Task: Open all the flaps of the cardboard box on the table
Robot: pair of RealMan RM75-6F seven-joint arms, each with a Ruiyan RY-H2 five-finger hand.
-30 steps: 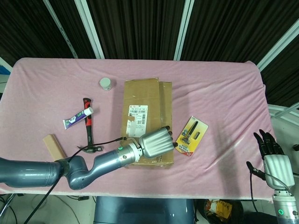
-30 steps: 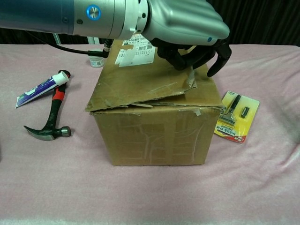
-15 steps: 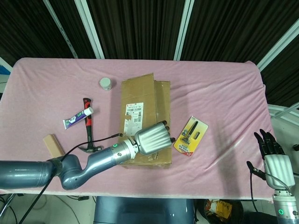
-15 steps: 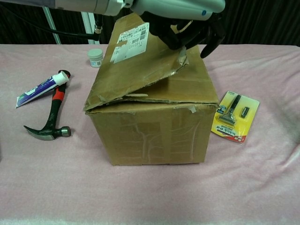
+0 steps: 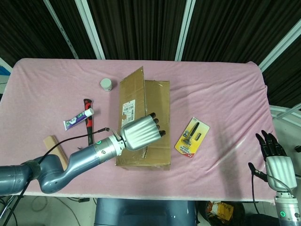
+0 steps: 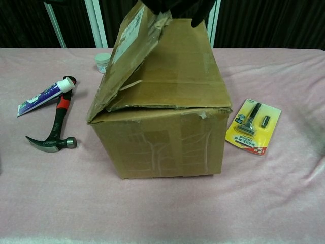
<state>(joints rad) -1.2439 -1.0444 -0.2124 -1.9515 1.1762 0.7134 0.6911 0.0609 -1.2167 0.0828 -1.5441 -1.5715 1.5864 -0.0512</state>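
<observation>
White shipping label [image 5: 127,109] on raised flap [image 6: 128,53]

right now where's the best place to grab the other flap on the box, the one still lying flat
Probably by its long free edge near the left side of the box top, coming from above. The left hand holds the left flap tilted up, which exposes that edge; the taped front end looks harder to catch.

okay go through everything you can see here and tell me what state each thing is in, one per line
cardboard box: upright, partly opened
left flap: lifted, tilted up
right flap: lying closed
left hand: gripping the left flap's edge
right hand: off the table, holding nothing
hammer: lying flat
tube: capped, lying across the hammer's handle
small jar: lid on
</observation>
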